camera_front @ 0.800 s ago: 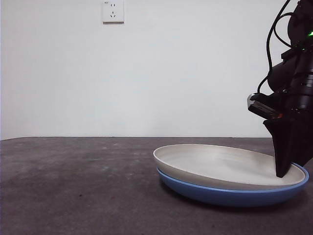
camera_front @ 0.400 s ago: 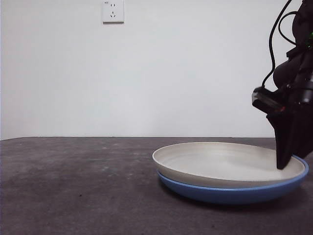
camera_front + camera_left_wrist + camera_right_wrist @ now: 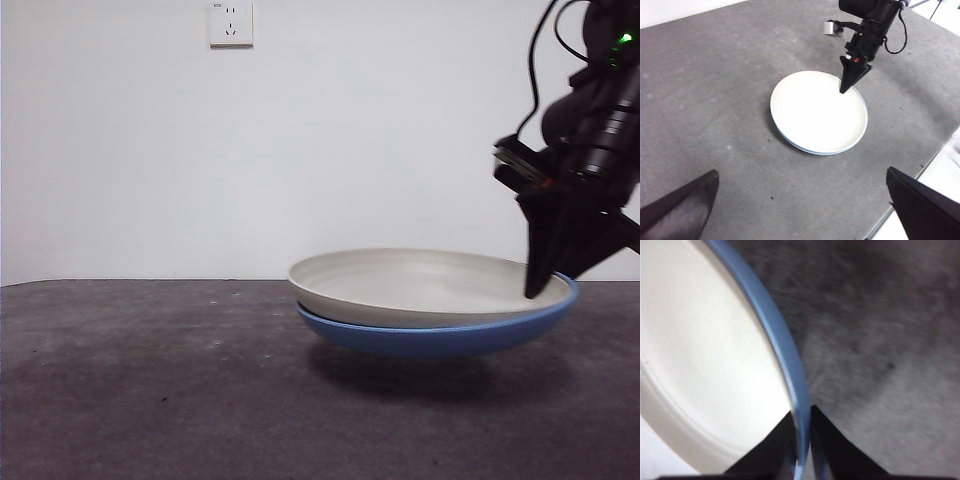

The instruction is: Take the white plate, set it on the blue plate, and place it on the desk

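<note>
Currently, your left gripper [image 3: 800, 210] waited high, jaws spread wide. White plate [image 3: 415, 285] sat nested in blue plate [image 3: 440, 335], both airborne above the desk [image 3: 150, 380]. Right gripper [image 3: 545, 285] pinched the blue rim at three o'clock. Earlier the stack rested down; next you must lower it level.

My right gripper [image 3: 545, 285], clamped on the rim of the blue plate [image 3: 440, 335], has risen and moved left in the front view. With it both plates have come up off the desk [image 3: 150, 380]; a second ago the blue plate sat flat on it, and now only a shadow lies beneath. The white plate [image 3: 420, 285] still sits inside the blue one, and the stack looks roughly level.
</note>
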Robot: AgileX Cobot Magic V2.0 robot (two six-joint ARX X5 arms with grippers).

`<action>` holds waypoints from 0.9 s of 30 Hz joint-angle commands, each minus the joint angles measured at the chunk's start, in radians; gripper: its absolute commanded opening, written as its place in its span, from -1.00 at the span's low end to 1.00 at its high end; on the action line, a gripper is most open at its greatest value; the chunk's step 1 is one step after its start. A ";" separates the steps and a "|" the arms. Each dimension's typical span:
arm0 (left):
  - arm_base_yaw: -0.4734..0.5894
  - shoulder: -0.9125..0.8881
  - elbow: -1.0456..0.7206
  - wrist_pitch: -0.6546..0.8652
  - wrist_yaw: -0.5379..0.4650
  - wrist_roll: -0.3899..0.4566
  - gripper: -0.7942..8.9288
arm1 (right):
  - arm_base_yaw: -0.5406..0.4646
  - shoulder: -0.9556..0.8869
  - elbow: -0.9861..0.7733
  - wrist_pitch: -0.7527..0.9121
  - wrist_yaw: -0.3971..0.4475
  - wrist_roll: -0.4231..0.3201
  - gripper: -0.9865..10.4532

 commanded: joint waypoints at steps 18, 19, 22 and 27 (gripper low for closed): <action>-0.009 0.005 0.008 0.011 -0.005 0.019 0.34 | 0.192 0.037 0.024 0.158 -0.041 0.207 -0.81; -0.009 0.005 0.008 0.011 -0.005 0.019 0.34 | 0.193 0.042 0.024 0.159 -0.041 0.213 -0.81; -0.009 0.005 0.008 0.011 -0.005 0.019 0.34 | 0.197 0.065 0.023 0.166 -0.040 0.222 -0.81; -0.009 0.005 0.008 0.010 -0.005 0.018 0.34 | 0.204 0.106 0.023 0.175 -0.040 0.234 -0.81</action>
